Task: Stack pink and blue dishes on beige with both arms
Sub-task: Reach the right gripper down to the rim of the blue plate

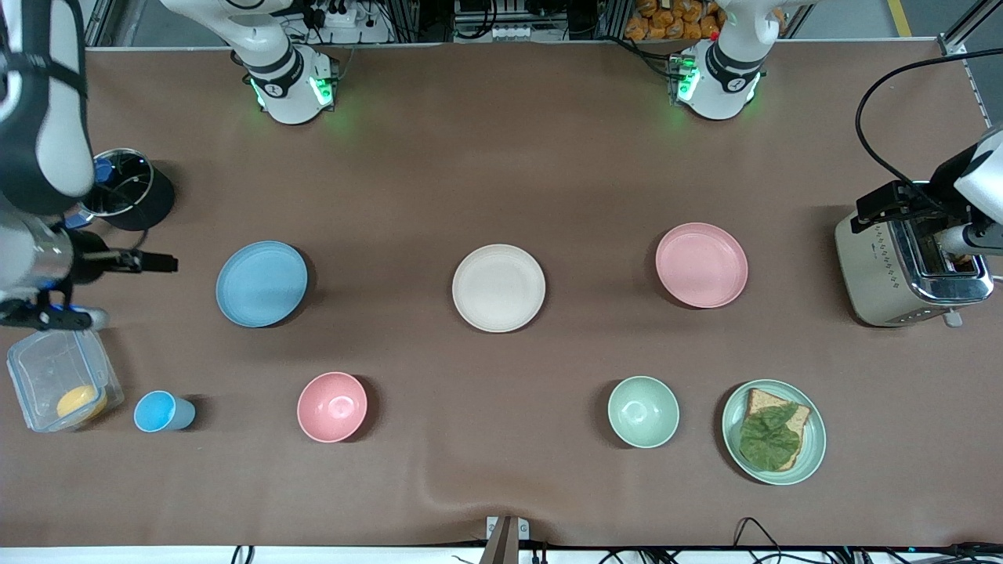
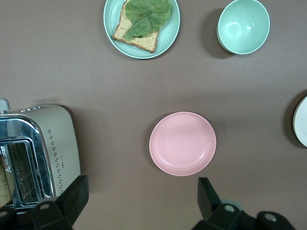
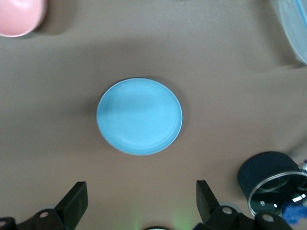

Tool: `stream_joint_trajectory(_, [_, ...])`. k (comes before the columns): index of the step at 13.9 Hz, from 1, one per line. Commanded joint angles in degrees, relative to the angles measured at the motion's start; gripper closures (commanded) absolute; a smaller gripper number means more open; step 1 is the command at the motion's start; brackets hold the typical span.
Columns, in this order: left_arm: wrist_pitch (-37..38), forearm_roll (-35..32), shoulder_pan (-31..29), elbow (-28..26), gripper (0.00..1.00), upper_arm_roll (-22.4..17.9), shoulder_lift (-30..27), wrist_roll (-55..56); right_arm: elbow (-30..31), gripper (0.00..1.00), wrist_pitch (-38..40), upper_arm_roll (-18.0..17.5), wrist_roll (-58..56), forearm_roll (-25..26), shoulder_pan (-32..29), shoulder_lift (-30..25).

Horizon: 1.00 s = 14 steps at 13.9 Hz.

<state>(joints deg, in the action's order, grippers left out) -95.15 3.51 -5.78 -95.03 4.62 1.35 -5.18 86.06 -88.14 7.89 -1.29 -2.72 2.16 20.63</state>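
Note:
Three equal flat plates lie in a row across the middle of the table. The beige plate is in the centre. The light blue plate lies toward the right arm's end, the pink plate toward the left arm's end. All three are bare and apart from each other. My left gripper hangs high and open over bare table beside the pink plate and the toaster. My right gripper hangs high and open over bare table beside the blue plate. Neither holds anything.
A toaster stands at the left arm's end. Nearer the front camera are a green plate with bread and a leaf, a green bowl, a pink bowl, a blue cup and a clear container. A black holder stands near the right arm.

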Motion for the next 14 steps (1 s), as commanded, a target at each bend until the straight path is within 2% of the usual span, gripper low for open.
stream_joint_trajectory(1, [1.37,-1.22,-0.28,1.25,0.00,0.38,0.32,0.17,8.73,0.00,-11.21,-0.51,-5.89,-0.88,-2.85,0.99])
stream_joint_trajectory(3, [1.37,-1.22,-0.28,1.25,0.00,0.39,0.41,0.17,15.25,0.00,-19.75,-0.51,-11.52,-2.02,-5.22,1.08])
stream_joint_trajectory(5, [1.46,-1.22,-0.28,1.25,0.00,0.39,0.41,0.17,18.87,0.00,-25.39,-0.51,-18.72,-3.86,-7.68,2.21])
stream_joint_trajectory(9, [1.72,-1.31,-1.50,1.07,0.00,0.30,2.95,0.26,18.97,0.00,-27.52,-0.51,-33.58,-10.79,-11.91,9.24])
stream_joint_trajectory(14, [2.16,-1.31,-1.69,0.10,0.00,0.39,12.08,0.43,19.05,0.00,-29.27,-0.95,-35.01,-12.30,-11.13,13.38])
